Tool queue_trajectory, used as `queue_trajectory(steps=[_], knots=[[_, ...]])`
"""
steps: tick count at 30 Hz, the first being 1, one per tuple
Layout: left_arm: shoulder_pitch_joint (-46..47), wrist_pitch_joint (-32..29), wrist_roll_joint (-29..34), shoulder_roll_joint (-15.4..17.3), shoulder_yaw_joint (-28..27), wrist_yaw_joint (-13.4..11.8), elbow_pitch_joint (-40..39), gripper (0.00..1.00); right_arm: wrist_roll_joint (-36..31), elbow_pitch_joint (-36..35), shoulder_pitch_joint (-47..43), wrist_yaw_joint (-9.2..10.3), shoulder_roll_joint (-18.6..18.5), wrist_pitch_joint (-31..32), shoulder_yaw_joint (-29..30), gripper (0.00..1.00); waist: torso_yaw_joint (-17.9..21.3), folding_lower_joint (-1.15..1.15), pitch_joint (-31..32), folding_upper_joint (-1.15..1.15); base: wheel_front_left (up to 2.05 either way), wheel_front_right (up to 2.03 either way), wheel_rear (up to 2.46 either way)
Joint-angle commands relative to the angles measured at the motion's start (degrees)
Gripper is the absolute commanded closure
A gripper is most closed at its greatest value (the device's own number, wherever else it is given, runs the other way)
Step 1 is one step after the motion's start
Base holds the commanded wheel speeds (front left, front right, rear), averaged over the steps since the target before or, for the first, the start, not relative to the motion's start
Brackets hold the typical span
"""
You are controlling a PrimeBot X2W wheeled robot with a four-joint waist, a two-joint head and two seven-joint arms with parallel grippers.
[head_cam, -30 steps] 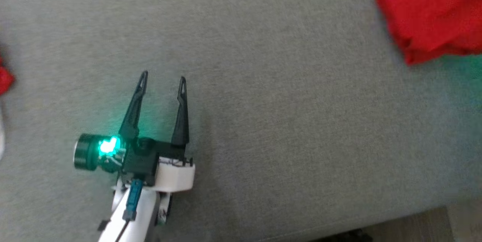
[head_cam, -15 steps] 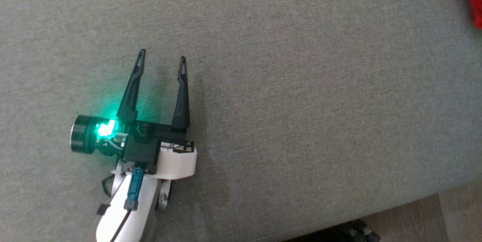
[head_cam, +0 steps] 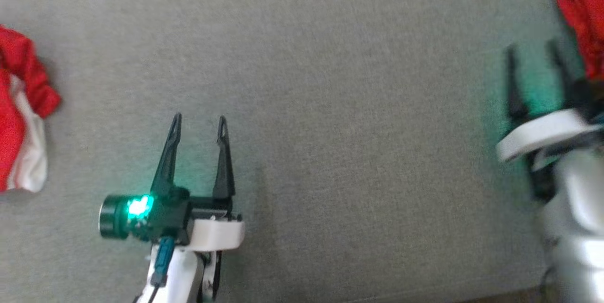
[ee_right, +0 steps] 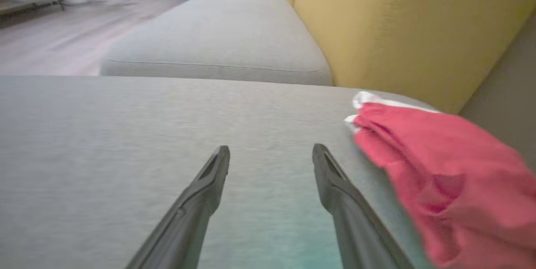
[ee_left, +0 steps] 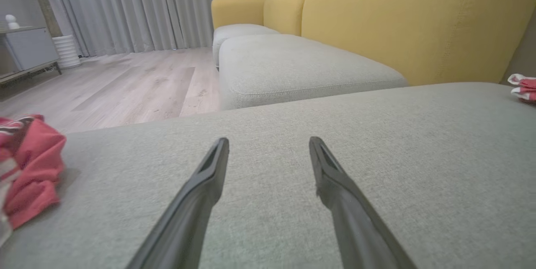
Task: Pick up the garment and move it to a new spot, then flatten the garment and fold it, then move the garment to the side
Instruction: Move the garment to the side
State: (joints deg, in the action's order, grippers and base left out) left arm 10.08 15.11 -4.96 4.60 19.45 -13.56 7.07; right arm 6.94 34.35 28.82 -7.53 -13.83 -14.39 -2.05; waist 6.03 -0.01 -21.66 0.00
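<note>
Open grey sofa seat [head_cam: 358,105] spans the gap between the left hand [head_cam: 198,122] and the right hand [head_cam: 531,49]. A crumpled red-and-white garment [head_cam: 21,119] blocks the left edge. A red garment [head_cam: 583,20] lies just beside the right hand, and the yellow backrest [ee_left: 410,21] rises behind.

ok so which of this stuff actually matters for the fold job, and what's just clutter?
Job: crumpled red-and-white garment, left; red garment, right (which one is next, can't tell); left gripper, right gripper, both open; grey cushion.
Just there: yellow sofa back, curtains, cabinet, wooden floor.
</note>
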Motion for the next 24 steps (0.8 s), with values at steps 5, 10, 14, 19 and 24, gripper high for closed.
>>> queue_trajectory(steps=[5, 10, 14, 19, 24], knots=[[-4.3, -0.1, -2.2, -0.9, -4.0, 1.1, -1.5, 0.00, 4.0, -5.2, -7.7, 0.04, 4.6, -0.6, -6.8, 0.00, -3.5, 0.01, 9.7, 0.00, 0.00, 0.00, 0.00], [-8.1, -0.1, -3.1, -1.3, -5.7, 2.4, -1.9, 0.00, 6.0, -9.9, -13.9, 0.04, 7.7, -0.6, -9.5, 0.00, -4.8, 0.01, 14.7, 0.00, 0.00, 0.00, 0.00], [-10.4, -0.1, -2.7, -1.5, -6.7, 2.9, -2.7, 0.00, 6.6, -14.4, -17.4, 0.04, 8.8, -0.6, -8.9, 0.00, -5.2, 0.01, 17.4, 0.00, 0.00, 0.00, 0.00], [-14.4, -0.1, -2.7, -1.6, -8.0, 4.1, -3.9, 0.00, 4.9, -19.5, -23.6, 0.04, 9.8, -0.6, -7.2, 0.00, -5.9, 0.01, 20.6, 0.00, 0.00, 0.00, 0.00], [-17.1, -0.1, -2.3, -1.7, -9.0, 4.3, -5.3, 0.00, 0.5, -22.6, -28.6, 0.04, 10.2, -0.6, -5.1, 0.00, -6.6, 0.01, 22.6, 0.00, 0.00, 0.00, 0.00]])
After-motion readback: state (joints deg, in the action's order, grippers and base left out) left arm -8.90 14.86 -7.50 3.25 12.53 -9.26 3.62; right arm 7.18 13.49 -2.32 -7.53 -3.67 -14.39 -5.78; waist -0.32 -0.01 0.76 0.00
